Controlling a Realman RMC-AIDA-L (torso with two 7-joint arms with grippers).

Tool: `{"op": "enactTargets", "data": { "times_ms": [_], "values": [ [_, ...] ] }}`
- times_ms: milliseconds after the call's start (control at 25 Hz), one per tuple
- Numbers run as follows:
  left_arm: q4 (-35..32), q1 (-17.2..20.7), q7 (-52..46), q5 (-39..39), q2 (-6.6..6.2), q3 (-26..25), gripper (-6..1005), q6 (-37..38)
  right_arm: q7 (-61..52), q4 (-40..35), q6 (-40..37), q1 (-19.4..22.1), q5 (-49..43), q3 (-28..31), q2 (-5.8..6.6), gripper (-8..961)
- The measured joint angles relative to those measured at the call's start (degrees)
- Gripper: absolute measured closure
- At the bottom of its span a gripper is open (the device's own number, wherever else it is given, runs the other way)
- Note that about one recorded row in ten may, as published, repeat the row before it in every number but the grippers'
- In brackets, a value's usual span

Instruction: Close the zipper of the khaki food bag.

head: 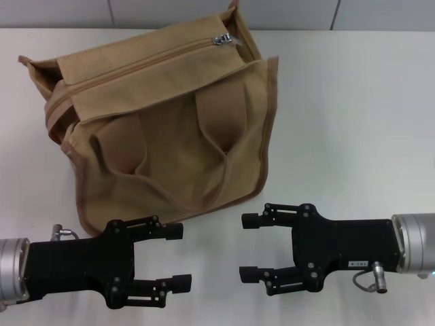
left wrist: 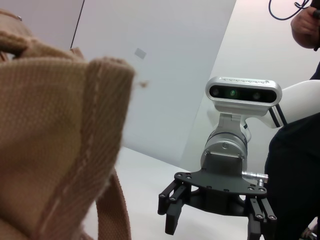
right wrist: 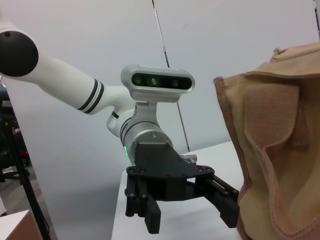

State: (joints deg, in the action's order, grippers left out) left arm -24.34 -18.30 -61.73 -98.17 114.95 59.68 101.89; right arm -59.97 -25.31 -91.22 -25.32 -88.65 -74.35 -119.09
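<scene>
Left gripper (head: 178, 255): low at the near left of the white worktop (head: 353, 115), just in front of the bag's near bottom edge; fingers (head: 171, 231) spread apart and holding nothing. Seen face-on in the right wrist view (right wrist: 192, 212), with its wrist camera above it.

Khaki food bag (head: 170, 136): tan canvas, boxy, standing left of centre toward the far side of the worktop. Darker brown trim runs along its edges. A wide fabric handle is flopped down over the front face, and hangs in a loose loop.

Zipper (head: 143, 62): runs along the top of the bag from its left end up toward the far right corner. The silver pull (head: 224, 39) sits at the far right end, with the tape behind it looking drawn together along the length that shows.

Right gripper (head: 248, 248): low at the near right of the worktop, just right of the bag's near corner and not touching it; fingers (head: 257, 219) parted, nothing between them. Also shows in the left wrist view (left wrist: 215, 220), facing the camera.

Hidden or cut off: the bag's far side and the left end of the zipper, where the fabric folds over, cannot be made out. Both arms run off the picture edges in the head view. The wrist views show only a close patch of canvas (left wrist: 55, 130) and a corner of the bag (right wrist: 275, 150); the zipper does not show in either.
</scene>
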Motion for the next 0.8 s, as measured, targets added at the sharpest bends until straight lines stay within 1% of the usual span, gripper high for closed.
{"op": "enactTargets", "data": {
  "times_ms": [800],
  "values": [
    [0.0,0.0,0.0,0.0,-0.12,0.0,165,0.0,0.0,0.0,-0.2,-0.1,0.3,0.0,0.00,145]
  ]
}}
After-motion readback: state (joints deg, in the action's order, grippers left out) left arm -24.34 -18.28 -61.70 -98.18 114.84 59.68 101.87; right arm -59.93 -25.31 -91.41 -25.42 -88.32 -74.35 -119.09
